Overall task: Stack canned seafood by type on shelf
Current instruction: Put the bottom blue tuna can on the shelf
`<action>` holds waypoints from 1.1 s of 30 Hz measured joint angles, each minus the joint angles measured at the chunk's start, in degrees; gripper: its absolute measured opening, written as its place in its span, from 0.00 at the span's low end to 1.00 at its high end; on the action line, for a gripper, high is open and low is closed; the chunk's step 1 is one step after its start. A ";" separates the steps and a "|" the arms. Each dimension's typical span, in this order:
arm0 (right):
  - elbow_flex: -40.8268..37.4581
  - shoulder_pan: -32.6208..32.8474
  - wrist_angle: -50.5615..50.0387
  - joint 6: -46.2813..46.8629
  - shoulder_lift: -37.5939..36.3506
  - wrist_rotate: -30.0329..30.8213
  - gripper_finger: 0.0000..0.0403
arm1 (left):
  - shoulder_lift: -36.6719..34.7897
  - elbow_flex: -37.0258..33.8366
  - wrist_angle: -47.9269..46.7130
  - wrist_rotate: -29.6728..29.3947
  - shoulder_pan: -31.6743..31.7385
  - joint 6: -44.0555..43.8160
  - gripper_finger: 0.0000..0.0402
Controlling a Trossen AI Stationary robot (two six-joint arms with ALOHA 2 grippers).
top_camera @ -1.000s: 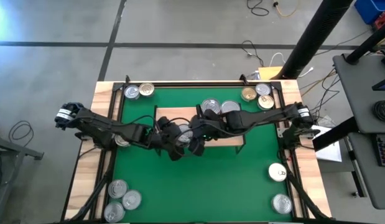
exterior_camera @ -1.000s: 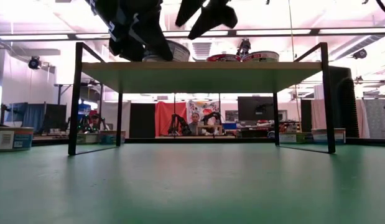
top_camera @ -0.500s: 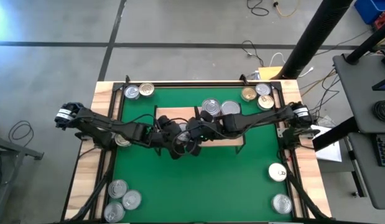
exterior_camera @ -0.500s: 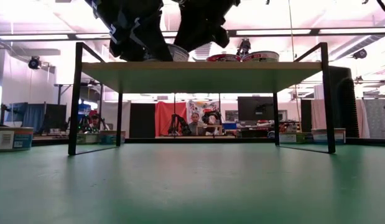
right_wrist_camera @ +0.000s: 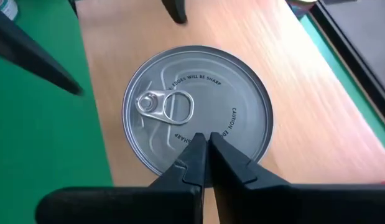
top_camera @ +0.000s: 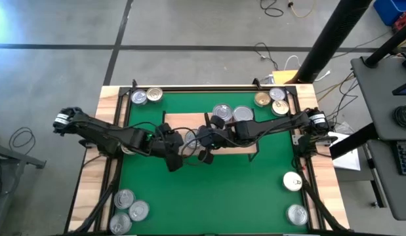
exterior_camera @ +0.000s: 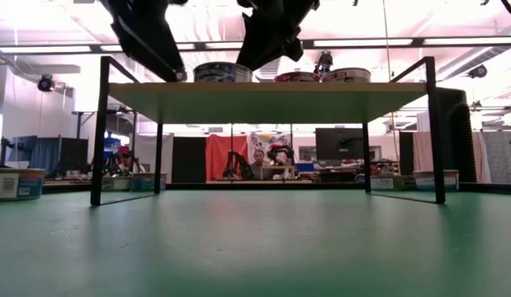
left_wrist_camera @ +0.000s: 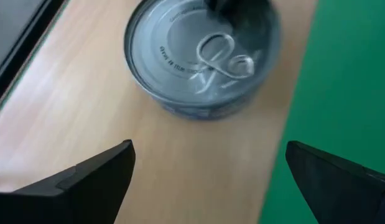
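A silver tin (right_wrist_camera: pixel 192 109) with a pull ring stands on the light-wood shelf (top_camera: pixel 183 121), near its left end. My right gripper (right_wrist_camera: pixel 208 142) is shut, its tips down on the tin's lid. My left gripper (left_wrist_camera: pixel 211 180) is open and stands back from the tin (left_wrist_camera: pixel 201 59) on its left, one finger on each side and clear of it. In the low view the tin (exterior_camera: pixel 222 73) shows on the shelf top (exterior_camera: pixel 272 99) between both grippers. Two more tins (top_camera: pixel 232 113) stand at the shelf's far right. My right gripper has its shut fingertips (right_wrist_camera: pixel 198 155) on the tin's lid (right_wrist_camera: pixel 223 127), between the middle and the rim, opposite the pull ring. It slants down from the table's right. The tin stands upright and flat on the shelf. Whether the tips press on the lid, I cannot tell.
Loose tins lie on the green mat (top_camera: pixel 209 190): two at the back left (top_camera: pixel 146 96), three at the back right (top_camera: pixel 273 100), three at the front left (top_camera: pixel 127 211), two at the front right (top_camera: pixel 294 196). One more (top_camera: pixel 128 149) shows under my left arm.
My right gripper has come down toward the tin and shut, its tips now on the lid. My left gripper has drawn back from the tin toward the table's left edge, staying open. The tin now stands uncovered on the shelf.
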 joint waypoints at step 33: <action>17.99 18.60 -9.32 5.45 -13.20 11.16 0.03 | -2.77 2.02 12.41 12.63 7.56 16.53 0.03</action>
